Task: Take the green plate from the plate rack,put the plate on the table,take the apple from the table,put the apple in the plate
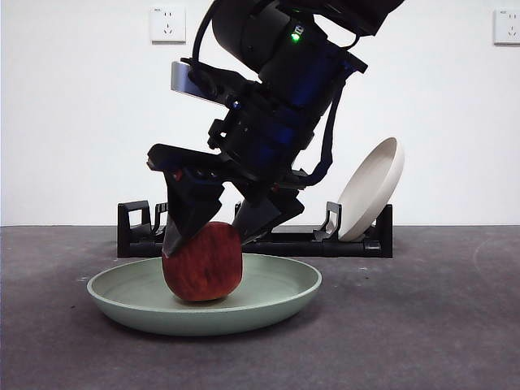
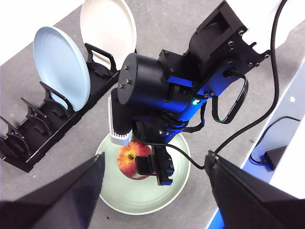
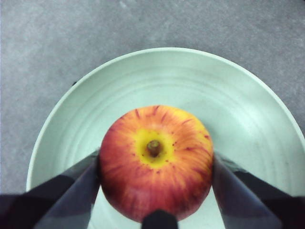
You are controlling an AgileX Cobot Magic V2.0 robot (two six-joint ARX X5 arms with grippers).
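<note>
The green plate [image 1: 203,305] lay flat on the table [image 1: 439,325] toward its front, left of centre in the front view. The apple [image 1: 203,262] sat in the plate's middle, stem dimple up, touching the plate floor. The right gripper [image 1: 221,225] came down from above and was clasped on the apple, one jaw against each side; the right wrist view showed both jaws touching the fruit's flanks [image 3: 155,162] over the plate [image 3: 248,114].

Behind the plate, the plate rack [image 1: 276,240] ran along the table's back edge. A cream-white plate [image 1: 372,188] leaned in the rack's right end. In the left wrist view a light blue plate [image 2: 62,67] stood in a slot next to the cream-white plate [image 2: 108,29], with the rest of the rack [image 2: 28,138] holding no plates.

The left gripper [image 2: 155,186] hung high above the table, well apart from the plate [image 2: 143,195] and apple [image 2: 129,156], jaws spread wide and holding nothing.
</note>
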